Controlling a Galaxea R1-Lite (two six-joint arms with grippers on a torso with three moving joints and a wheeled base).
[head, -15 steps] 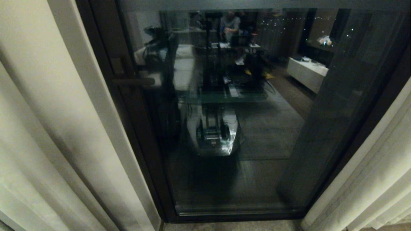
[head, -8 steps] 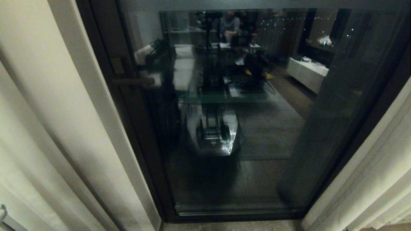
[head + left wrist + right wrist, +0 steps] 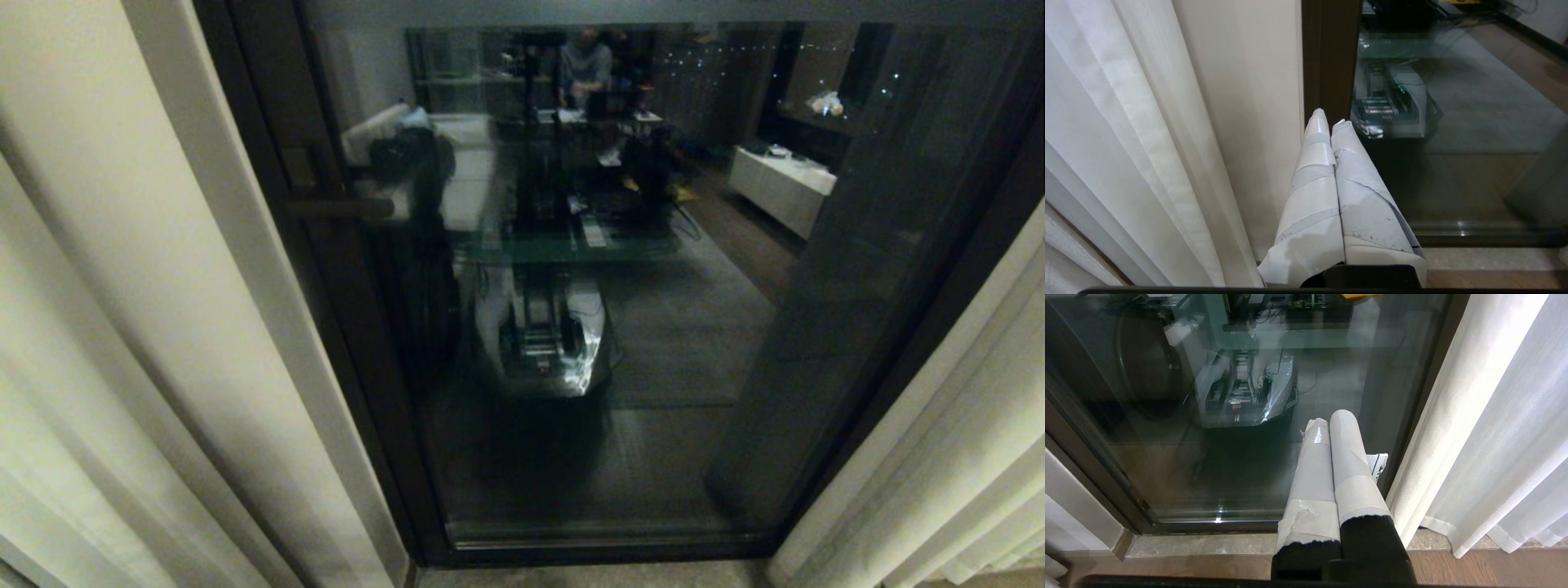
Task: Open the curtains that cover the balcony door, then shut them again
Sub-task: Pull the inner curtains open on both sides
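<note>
While the curtains (image 3: 122,327) stand drawn apart to either side, the balcony door (image 3: 571,286) is exposed across the middle of the head view. The left panel hangs from 9 to 7 o'clock in that view, cream woven fabric in deep vertical pleats with a hemmed edge; the right panel (image 3: 939,457) falls at 4 o'clock, slightly sheer, its folds reaching the floor. The door's dark brown-black frame encloses a large reflective pane, and a dark horizontal lever handle (image 3: 339,207) sits on the left stile at 10 o'clock. A pale stone sill (image 3: 1208,544) runs along the door's base, with wood flooring (image 3: 1167,567) beside it. The left gripper (image 3: 1327,115) has its two tapering, tape-wrapped fingers pressed together, empty, pointing at the frame just beside the left panel. The right gripper (image 3: 1329,418) likewise has its rounded, tape-wrapped fingers together, empty, near the right panel's edge. Neither touches fabric.
</note>
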